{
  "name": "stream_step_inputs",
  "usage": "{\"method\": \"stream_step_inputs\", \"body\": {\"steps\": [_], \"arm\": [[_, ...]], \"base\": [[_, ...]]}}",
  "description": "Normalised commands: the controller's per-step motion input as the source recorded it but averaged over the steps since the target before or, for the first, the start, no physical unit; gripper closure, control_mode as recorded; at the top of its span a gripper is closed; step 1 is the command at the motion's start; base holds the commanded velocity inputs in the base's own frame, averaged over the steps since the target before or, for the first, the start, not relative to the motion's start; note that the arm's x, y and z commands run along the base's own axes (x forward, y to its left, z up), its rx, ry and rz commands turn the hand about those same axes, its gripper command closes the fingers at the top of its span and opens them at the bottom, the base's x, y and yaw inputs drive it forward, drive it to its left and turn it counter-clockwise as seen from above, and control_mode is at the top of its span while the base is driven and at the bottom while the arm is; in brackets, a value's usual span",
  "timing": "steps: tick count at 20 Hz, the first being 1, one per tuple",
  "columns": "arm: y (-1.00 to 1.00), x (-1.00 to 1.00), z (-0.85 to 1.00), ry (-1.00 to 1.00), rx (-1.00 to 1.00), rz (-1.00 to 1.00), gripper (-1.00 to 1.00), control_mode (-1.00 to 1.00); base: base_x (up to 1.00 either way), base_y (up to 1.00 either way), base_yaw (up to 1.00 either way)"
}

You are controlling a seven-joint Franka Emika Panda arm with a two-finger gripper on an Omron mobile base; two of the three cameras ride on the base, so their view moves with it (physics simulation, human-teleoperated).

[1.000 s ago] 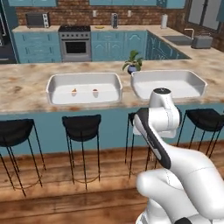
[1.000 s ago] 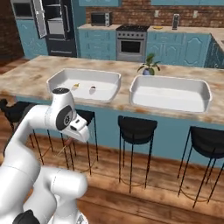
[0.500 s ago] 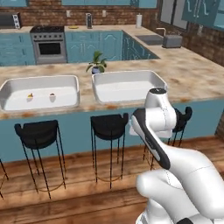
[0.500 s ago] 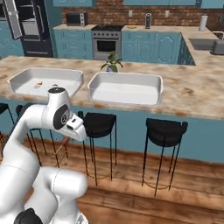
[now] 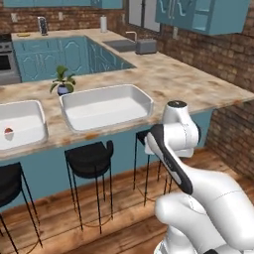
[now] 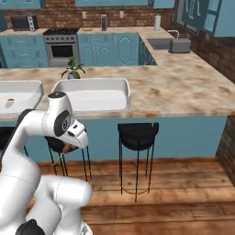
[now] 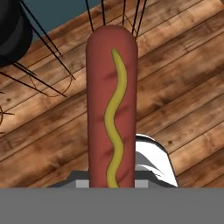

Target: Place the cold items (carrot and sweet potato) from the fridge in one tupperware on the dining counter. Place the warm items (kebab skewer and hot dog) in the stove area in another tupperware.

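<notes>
Hot dog [image 7: 111,109] upright in the hand view, red-brown with a wavy yellow mustard line down its length, its lower end running down between the fingers, which are clenched on it. Under it, wood plank floor [image 7: 183,70] and thin black stool legs. In the right base view a small orange-red bit shows under the arm's head (the hot dog, most likely), low in front of the teal counter base. Arm folded, hand tucked below counter height in both base views. Black stools [image 5: 90,158] stand along the counter's near side. On the counter [image 6: 183,92], beige marbled stone, two white tubs side by side: the nearer tub [image 5: 105,106] bare inside, the left tub [image 5: 20,124] cut by the frame edge, with a small reddish item [image 5: 8,131] on its floor, too small to name. Potted plant [image 5: 63,82] just behind the tubs. Farther back, stove [image 6: 61,43], teal cabinets, sink, toaster [image 6: 180,44], brick wall.
</notes>
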Motion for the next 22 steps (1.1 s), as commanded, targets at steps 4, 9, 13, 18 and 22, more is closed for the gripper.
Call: {"method": "stream_step_inputs", "body": {"steps": [4, 9, 13, 18, 22], "arm": [[0.00, 0.00, 0.00, 0.00, 0.00, 0.00, 1.00, 1.00], [0.00, 0.00, 0.00, 0.00, 0.00, 0.00, 1.00, 1.00], [0.00, 0.00, 0.00, 0.00, 0.00, 0.00, 1.00, 1.00], [0.00, 0.00, 0.00, 0.00, 0.00, 0.00, 1.00, 1.00], [0.00, 0.00, 0.00, 0.00, 0.00, 0.00, 1.00, 1.00]], "base": [[0.70, 0.00, -0.34], [0.32, -0.04, -0.16], [0.32, 0.03, 0.00], [0.42, 0.31, 0.00], [0.50, 0.14, -0.01]]}}
